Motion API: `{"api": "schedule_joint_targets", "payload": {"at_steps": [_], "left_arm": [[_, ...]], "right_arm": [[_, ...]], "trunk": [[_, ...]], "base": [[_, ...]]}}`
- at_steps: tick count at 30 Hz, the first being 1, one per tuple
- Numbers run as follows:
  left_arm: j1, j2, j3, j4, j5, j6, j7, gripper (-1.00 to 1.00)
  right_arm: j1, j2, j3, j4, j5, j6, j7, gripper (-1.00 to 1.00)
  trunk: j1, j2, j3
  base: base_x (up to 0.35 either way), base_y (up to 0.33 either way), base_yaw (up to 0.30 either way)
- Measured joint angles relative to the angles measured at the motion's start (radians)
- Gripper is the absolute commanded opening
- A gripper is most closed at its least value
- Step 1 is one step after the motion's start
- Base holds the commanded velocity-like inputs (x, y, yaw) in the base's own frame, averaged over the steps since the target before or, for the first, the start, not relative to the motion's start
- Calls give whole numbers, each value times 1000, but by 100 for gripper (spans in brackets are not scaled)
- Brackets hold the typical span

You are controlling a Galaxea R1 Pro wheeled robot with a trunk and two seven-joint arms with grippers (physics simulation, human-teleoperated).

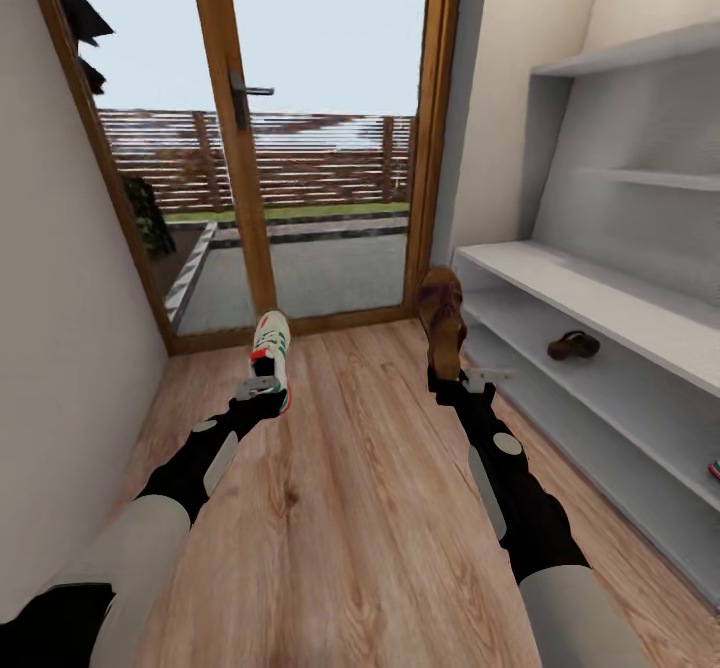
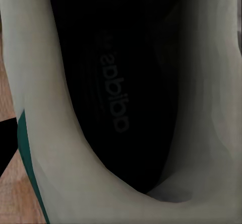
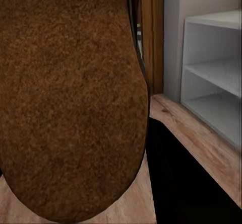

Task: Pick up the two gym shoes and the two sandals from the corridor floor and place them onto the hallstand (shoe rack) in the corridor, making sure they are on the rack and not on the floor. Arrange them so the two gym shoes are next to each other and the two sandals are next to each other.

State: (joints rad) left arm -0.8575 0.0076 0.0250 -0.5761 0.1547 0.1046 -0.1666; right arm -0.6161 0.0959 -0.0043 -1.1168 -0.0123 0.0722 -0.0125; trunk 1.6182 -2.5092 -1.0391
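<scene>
Ahead, a glass door (image 1: 330,138) closes the corridor. Left gripper (image 1: 262,388) clamps one gym shoe (image 1: 271,346); right gripper (image 1: 462,380) clamps one sandal (image 1: 441,315). On the hallstand (image 1: 600,298), a second sandal (image 1: 573,345) and, seemingly, another shoe's edge (image 1: 714,469).

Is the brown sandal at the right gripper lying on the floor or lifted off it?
Lifted. In the head view the sandal stands above the right gripper, clear of the floor.

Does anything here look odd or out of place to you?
Nothing damaged or spilled. The oddest sight is footwear held in the air: the left gripper holds a sneaker and the right gripper a sandal, toe up. Another sandal already lies on the rack's lower shelf.
</scene>
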Motion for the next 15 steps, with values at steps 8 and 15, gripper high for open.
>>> {"api": "schedule_joint_targets", "payload": {"at_steps": [8,15], "left_arm": [[0,0,0,0,0,0,0,-100],[0,0,0,0,0,0,0,-100]], "right_arm": [[0,0,0,0,0,0,0,-100],[0,0,0,-2,0,0,-1,-100]], "trunk": [[0,0,0],[0,0,0]], "base": [[99,0,-267],[2,0,-267]]}}
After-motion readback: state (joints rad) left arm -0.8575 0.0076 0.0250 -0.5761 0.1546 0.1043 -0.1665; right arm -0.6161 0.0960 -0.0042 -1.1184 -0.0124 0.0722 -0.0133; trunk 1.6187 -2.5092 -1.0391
